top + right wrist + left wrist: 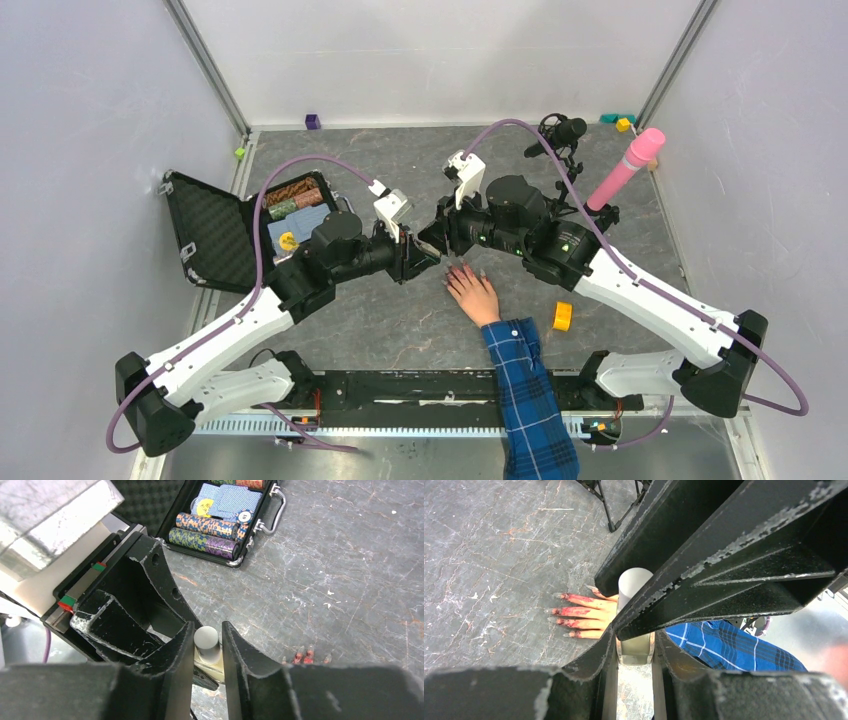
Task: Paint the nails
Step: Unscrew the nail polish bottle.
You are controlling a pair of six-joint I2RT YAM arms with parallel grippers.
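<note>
With the small pale bottle (635, 650) clamped in the left jaws and its grey cylindrical cap (206, 637) pinched by the right jaws, polish could be spilled over the long pale-grey nails (555, 611) just beneath both jaws if the cap is jerked free.

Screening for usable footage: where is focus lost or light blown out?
Top external: evenly lit, sharp. Left wrist: black fingers blurred near the lens; small white bottle and red-smeared human fingers crisp. Right wrist: own fingers flanking the grey cap likewise soft; silvery block top-left washed out.
</note>
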